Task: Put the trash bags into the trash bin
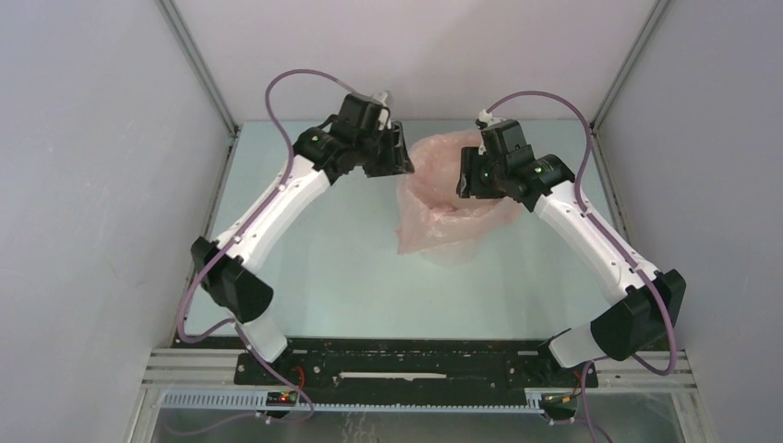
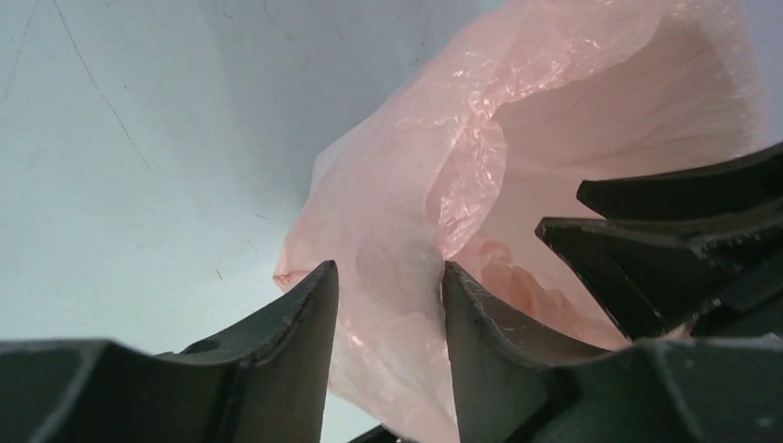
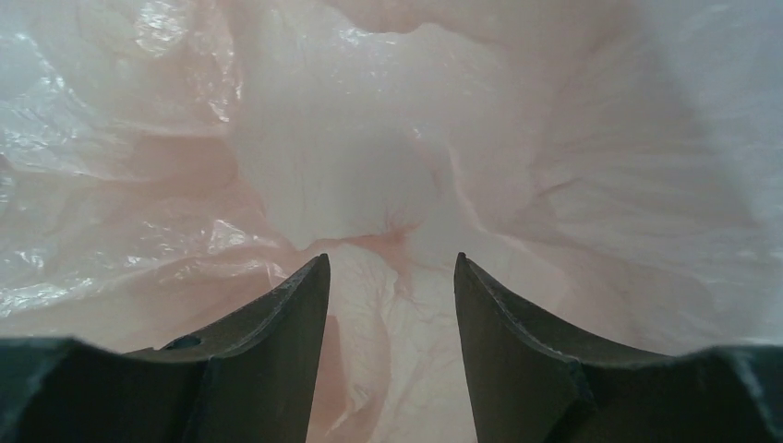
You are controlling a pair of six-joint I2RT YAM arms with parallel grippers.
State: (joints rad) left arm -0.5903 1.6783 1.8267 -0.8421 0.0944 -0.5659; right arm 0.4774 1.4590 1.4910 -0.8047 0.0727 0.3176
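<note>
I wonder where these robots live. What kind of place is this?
Probably a robot testing booth: plain grey walls box in a pale table, with left arm and right arm bolted at its near edge.

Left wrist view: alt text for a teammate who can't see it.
A wrinkled pale-pink trash bag fills centre and right, its film passing between the parted dark fingers of the left pincer. Fingers of the right pincer point in from the right edge; pale table at left.

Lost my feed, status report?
Left gripper open, right gripper open, both at pink trash bag rim. Bin not discernible. No obstruction seen.
</note>
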